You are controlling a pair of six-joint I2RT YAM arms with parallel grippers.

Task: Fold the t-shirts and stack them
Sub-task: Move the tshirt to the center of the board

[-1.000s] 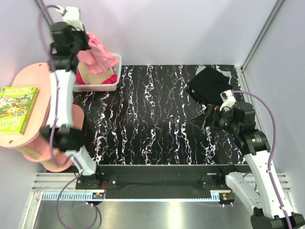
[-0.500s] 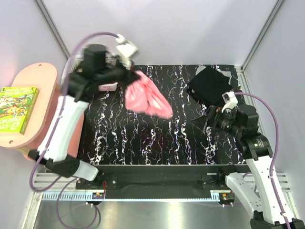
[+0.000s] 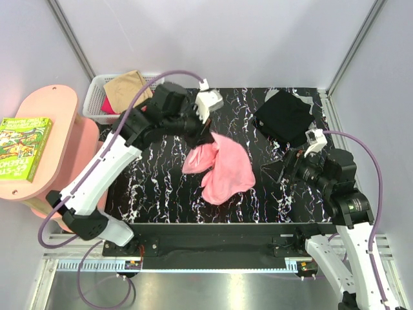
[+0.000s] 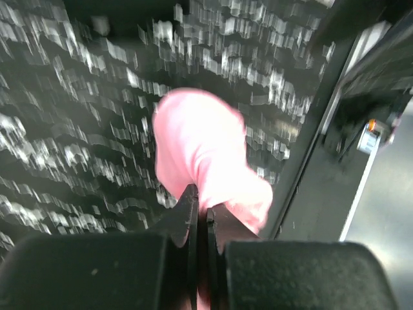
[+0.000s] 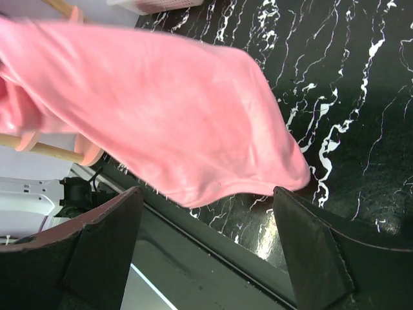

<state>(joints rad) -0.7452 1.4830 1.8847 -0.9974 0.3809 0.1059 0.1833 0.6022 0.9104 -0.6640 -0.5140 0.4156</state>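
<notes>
A salmon pink t-shirt hangs bunched over the middle of the black, white-veined surface, pinched in the left pincer. A black t-shirt lies at the far right corner. The right pincer, spread wide, hovers near the right edge. A white basket holding a tan t-shirt sits at the far left corner. Pale walls enclose the far and side edges.

White mesh basket at far-left corner of black marbled table; green box on pink stand
</notes>
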